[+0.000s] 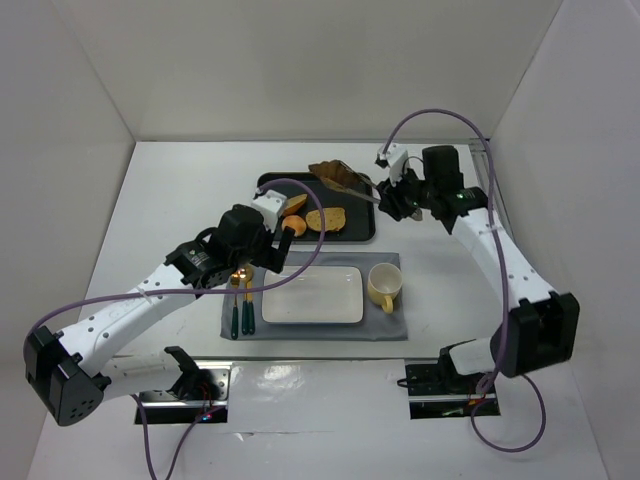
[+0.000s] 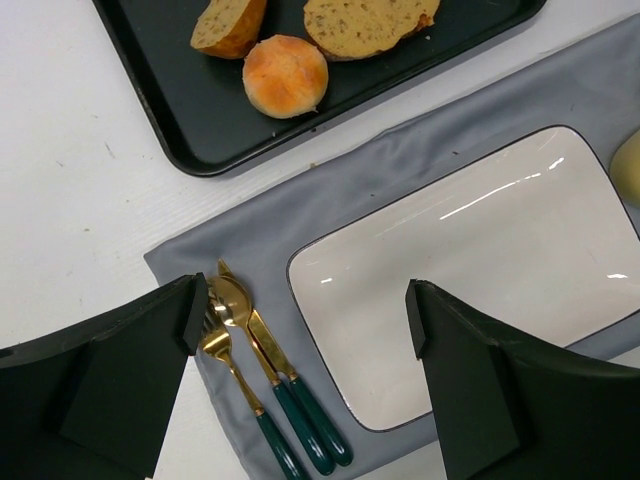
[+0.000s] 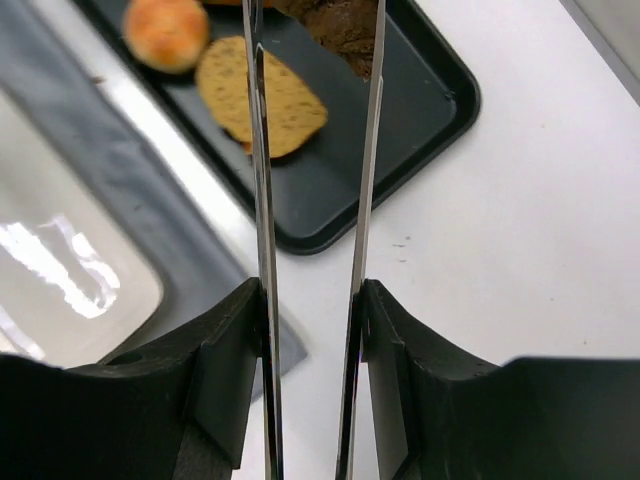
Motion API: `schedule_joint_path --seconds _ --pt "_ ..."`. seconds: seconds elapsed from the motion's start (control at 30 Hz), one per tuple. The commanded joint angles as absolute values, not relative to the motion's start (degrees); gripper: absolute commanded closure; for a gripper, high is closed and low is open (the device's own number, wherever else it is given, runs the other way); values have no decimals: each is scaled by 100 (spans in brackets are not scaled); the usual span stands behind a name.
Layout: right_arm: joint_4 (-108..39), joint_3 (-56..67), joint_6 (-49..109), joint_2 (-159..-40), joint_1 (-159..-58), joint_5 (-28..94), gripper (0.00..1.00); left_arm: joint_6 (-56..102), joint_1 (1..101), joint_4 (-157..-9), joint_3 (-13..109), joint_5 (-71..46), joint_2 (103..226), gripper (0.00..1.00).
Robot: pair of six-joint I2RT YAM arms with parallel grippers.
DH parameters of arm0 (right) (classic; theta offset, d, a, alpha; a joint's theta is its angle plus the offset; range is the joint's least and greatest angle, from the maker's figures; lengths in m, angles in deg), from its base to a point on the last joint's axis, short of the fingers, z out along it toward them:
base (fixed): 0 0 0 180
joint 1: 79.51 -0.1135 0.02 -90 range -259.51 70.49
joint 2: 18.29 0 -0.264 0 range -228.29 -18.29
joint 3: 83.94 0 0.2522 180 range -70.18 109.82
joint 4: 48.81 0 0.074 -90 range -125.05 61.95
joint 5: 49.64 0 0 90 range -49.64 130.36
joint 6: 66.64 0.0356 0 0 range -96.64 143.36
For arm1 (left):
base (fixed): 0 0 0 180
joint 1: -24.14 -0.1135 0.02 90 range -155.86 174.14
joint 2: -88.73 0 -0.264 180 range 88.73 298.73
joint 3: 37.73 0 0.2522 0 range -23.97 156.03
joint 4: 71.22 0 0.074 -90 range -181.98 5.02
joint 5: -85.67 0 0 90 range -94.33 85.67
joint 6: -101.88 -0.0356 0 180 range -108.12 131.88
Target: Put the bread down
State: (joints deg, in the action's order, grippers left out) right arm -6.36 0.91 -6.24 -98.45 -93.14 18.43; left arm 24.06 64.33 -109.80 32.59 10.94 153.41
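Bread [image 1: 332, 176] in tongs [image 1: 368, 192], lengthwise along tray [image 1: 360, 226]

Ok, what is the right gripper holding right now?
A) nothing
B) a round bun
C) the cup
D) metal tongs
D: the right gripper is clamped on the tongs, whose tips pinch dark bread over the tray.

Grey placemat [image 1: 385, 325] lies flat on the white desk [image 1: 160, 190]. A cream mug [image 1: 384, 285] stands upright on the mat's right part. On the mat's left strip a fork [image 2: 222, 358], spoon [image 2: 228, 298] and knife [image 2: 262, 340] lie close together side by side. They have gold heads and dark green handles, and the handles point to the desk's near edge.
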Motion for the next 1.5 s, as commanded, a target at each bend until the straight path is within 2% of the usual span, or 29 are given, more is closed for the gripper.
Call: schedule_joint_path --seconds 0.0,0.2,0.5,0.6,0.87,0.97,1.0,1.17,1.47 --pt "-61 -241 -1038 -9266 -9322 1119 67 2427 6413 -10784 3237 1350 15166 0" --pt "1169 -706 -2100 -8562 -9498 635 67 2480 6361 -10669 3132 1640 14947 0" --pt "2040 -830 -2603 -8508 -10367 450 67 2585 6141 -10485 2974 1782 14559 0" --pt "2154 -778 -2603 -8700 -10787 722 67 2585 6141 -10485 2974 1782 14559 0" --pt "2164 -778 -2173 -8904 -11545 1513 57 2585 6141 -10485 2974 1729 14559 0" --pt "2164 -778 -2059 -8904 -11695 1575 46 2585 6141 -10485 2974 1729 14559 0" --pt "2112 -778 -2058 -8904 -11695 1575 40 2585 6141 -10485 2974 1729 14559 0" --pt "2111 -725 -2058 -8851 -11695 1628 34 2585 6141 -10485 2974 1676 14559 0" --pt "1997 -418 -2058 -8544 -11608 1566 32 2585 6141 -10485 2974 1728 14559 0"
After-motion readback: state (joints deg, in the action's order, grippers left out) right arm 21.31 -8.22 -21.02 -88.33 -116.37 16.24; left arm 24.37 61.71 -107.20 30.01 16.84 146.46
